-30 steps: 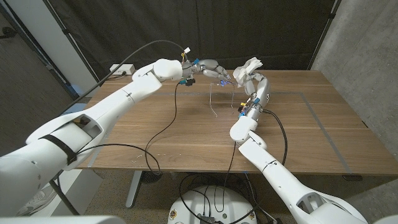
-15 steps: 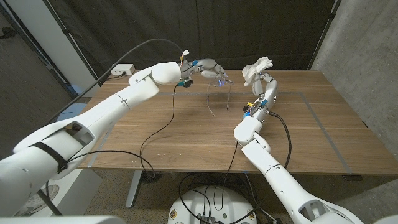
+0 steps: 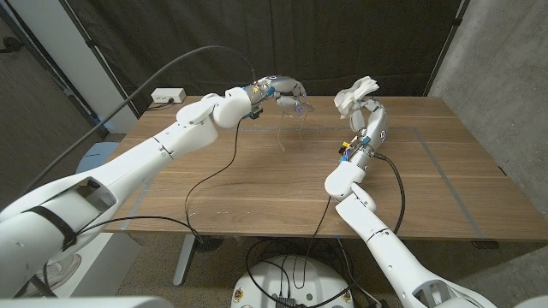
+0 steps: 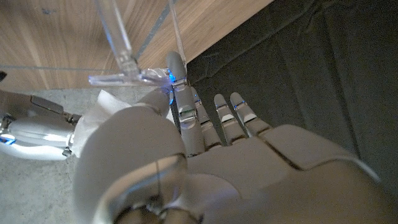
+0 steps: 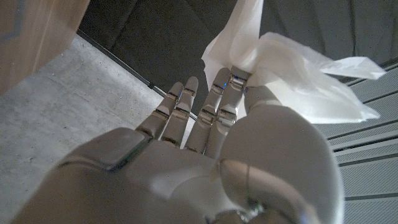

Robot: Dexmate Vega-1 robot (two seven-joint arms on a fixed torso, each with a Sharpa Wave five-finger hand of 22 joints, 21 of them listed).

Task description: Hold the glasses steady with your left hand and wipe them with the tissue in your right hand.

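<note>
Wooden table [image 3: 257, 184] against a dark curtain [image 3: 257, 34], with a white power strip [image 3: 167, 96] at the far left corner and concrete wall [image 3: 505, 60] at right; broad bare surface lies beneath both arms. The left hand [image 3: 282, 90] pinches the clear glasses [image 3: 295, 115] above the far edge. The right hand [image 3: 360, 107], apart from them, clutches the tissue [image 3: 355, 90]. Since earlier, the hands have separated.

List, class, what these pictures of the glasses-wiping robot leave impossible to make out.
- Lenses of the glasses: head view, too small and clear to judge smudges.
- Left hand grip: left wrist view, its own palm covers the contact.
- Tissue: right wrist view, cut off by the edge; the right hand hides the pinch.
</note>
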